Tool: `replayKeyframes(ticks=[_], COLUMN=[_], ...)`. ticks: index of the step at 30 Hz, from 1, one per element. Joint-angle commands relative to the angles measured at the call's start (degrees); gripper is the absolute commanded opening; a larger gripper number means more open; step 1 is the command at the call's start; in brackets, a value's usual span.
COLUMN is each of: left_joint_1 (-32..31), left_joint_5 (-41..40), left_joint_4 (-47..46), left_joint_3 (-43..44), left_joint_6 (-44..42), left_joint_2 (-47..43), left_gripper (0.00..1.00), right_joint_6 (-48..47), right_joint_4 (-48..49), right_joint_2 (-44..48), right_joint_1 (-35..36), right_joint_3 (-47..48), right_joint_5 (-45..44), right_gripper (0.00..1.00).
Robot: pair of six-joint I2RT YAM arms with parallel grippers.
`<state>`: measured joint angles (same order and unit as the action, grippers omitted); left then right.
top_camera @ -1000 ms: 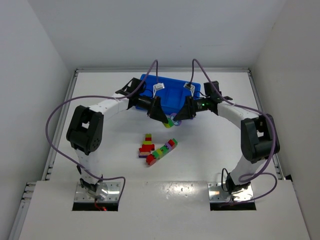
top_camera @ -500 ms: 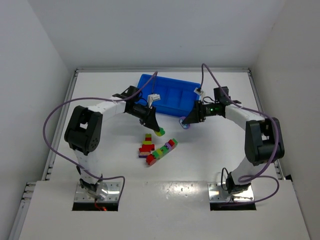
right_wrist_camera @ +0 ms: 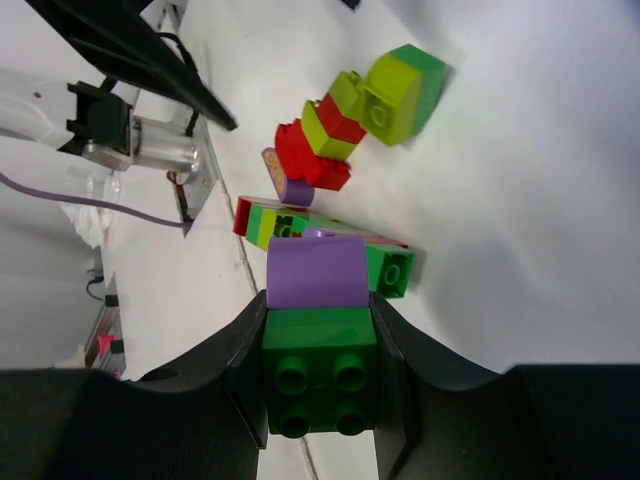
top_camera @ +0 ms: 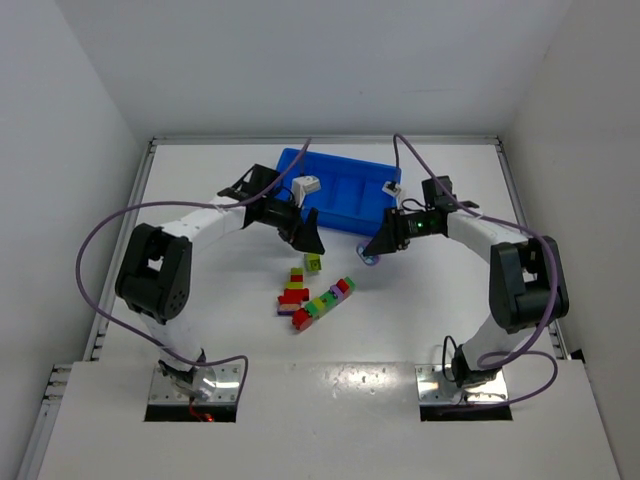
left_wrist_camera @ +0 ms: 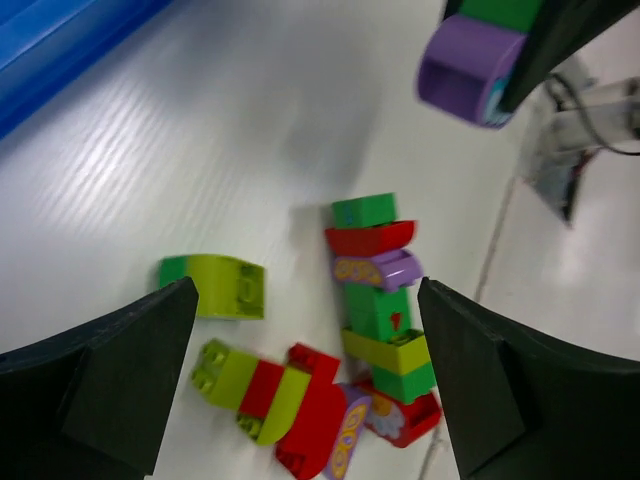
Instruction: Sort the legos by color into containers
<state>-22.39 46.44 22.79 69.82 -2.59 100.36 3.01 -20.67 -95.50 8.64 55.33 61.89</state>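
1. Legos sit mid-table, a little nearer the arm bases than the far edge. They are glossy little bricks in red, lime, green, purple and yellow.
2. The multicoloured strip has its long axis on a diagonal, from near-left up toward the table's far-right corner. The short red-and-yellow stack sits just beside its near-left end, lined up roughly near to far.
3. The lone lime-and-green brick lies apart from both, on their far side, between them and the tray.
4. The left gripper hangs right above that lone brick, fingers spread wide with nothing between them.
5. The right gripper is to the right of the pile, fingers clamped on a green brick capped by a purple piece.
6. The blue tray sits mid-table at the far edge, long side running left to right, with dividers making side-by-side compartments. They look empty.
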Motion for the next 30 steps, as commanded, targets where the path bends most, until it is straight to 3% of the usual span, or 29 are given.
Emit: replayKeyframes(ticks=[1, 14, 25, 30], left_joint_1=[-0.63, -4.50, -5.03, -5.03], left_joint_5=[12.40, 25.18, 25.99, 26.60], left_joint_4=[-5.46, -6.53, -6.53, -6.53], left_joint_3=[2.76, 9.10, 9.63, 10.25], left_joint_6=[4.86, 7.07, 7.07, 6.02], left_joint_2=[0.53, 4.94, 6.52, 6.52], left_gripper=[0.99, 0.93, 0.89, 0.82], right_joint_6=[-1.25, -2.30, -0.46, -0.46], right_joint_4=[1.86, 2.38, 3.96, 3.97], right_joint_2=[1.72, 2.26, 0.49, -0.03], right_joint_1=[1.37, 6.29, 8.05, 8.67], right_joint_3=[2.59, 4.96, 9.62, 9.62], right_joint_5=[5.52, 9.74, 10.89, 10.89], right_gripper=[0.00, 0.00, 0.00, 0.00])
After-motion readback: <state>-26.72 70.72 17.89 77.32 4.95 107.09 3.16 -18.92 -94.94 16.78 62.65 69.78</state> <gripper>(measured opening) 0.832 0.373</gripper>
